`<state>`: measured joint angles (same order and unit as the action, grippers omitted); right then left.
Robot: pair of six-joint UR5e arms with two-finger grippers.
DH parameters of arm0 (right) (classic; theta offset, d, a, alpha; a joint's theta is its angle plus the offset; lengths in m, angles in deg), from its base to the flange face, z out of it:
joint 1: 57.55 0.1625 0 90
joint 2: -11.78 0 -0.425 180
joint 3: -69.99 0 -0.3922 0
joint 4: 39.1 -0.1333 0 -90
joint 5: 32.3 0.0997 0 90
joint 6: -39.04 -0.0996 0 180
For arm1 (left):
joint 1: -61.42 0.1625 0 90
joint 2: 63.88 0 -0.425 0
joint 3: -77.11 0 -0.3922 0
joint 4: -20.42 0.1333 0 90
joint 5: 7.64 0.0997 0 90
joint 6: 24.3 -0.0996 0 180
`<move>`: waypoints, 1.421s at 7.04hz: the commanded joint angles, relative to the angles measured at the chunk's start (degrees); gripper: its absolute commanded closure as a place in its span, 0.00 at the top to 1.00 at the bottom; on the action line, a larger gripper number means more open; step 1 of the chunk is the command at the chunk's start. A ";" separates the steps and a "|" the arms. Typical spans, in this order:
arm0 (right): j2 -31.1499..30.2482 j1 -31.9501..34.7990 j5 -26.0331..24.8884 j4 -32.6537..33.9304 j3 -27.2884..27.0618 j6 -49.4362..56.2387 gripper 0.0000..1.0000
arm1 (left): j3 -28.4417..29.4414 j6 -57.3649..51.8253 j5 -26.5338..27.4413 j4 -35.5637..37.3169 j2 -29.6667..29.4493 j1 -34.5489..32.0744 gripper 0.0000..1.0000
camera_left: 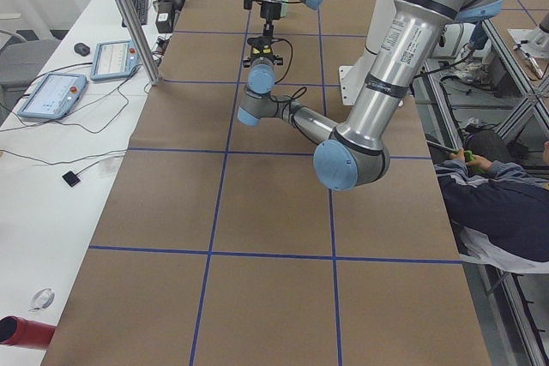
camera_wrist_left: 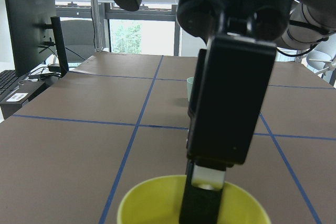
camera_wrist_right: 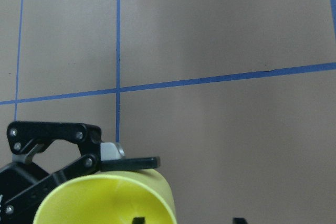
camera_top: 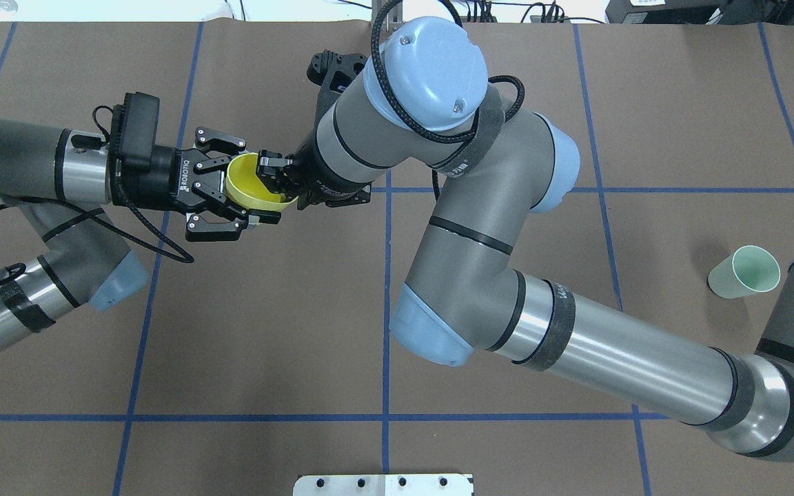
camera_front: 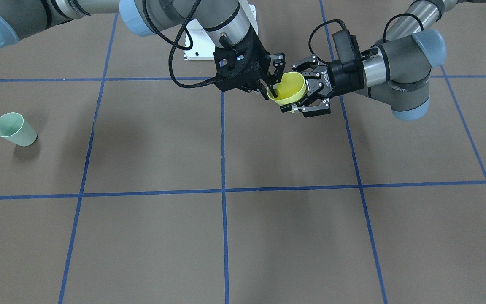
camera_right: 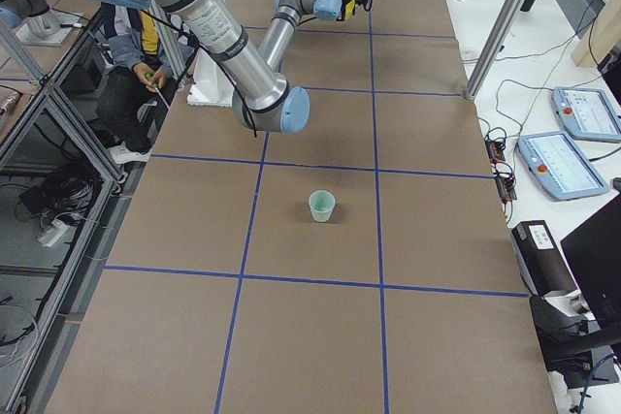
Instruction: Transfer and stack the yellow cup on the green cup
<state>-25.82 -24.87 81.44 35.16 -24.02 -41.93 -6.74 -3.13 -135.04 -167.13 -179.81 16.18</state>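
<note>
The yellow cup (camera_front: 288,89) hangs above the table on its side, its mouth toward the right arm. My left gripper (camera_front: 292,88) is shut on the cup's body, one finger on each side; it also shows in the overhead view (camera_top: 256,182). My right gripper (camera_front: 276,84) is open and straddles the cup's rim. One of its fingers (camera_wrist_left: 215,145) is inside the cup and the other is outside. The cup shows in the overhead view (camera_top: 249,184) and the right wrist view (camera_wrist_right: 105,203). The green cup (camera_front: 15,129) stands upright far off on the robot's right side (camera_top: 745,272).
Blue tape lines divide the brown table cover (camera_front: 226,236). The white base plate (camera_top: 383,484) sits at the robot's edge. A seated operator (camera_left: 489,186) is beside the table. Control pendants (camera_right: 568,138) lie on a side bench.
</note>
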 commanded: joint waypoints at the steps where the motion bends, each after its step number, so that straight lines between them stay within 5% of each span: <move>1: -0.02 0.02 -0.01 0.00 -0.12 1.42 0.00 | -0.26 0.10 -0.03 0.00 -0.08 0.06 0.29; 3: -0.20 0.02 0.07 -0.08 -1.08 5.45 0.00 | -0.61 0.27 -0.03 -1.05 -0.08 0.33 0.45; 4: -0.54 0.19 0.16 -0.08 -1.96 5.47 0.00 | -0.61 0.27 0.05 -1.58 -0.17 0.33 0.75; 5: -0.55 0.63 0.16 -0.08 -2.40 5.47 0.00 | -0.61 0.27 0.05 -1.58 -0.17 0.33 0.82; 10: -2.74 2.39 0.60 0.09 -4.51 5.38 0.00 | -0.61 0.45 0.05 -2.37 -0.35 0.33 0.87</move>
<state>-27.91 -22.76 82.06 35.18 -28.17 -36.48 -7.35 -2.69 -134.99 -169.41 -180.15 16.51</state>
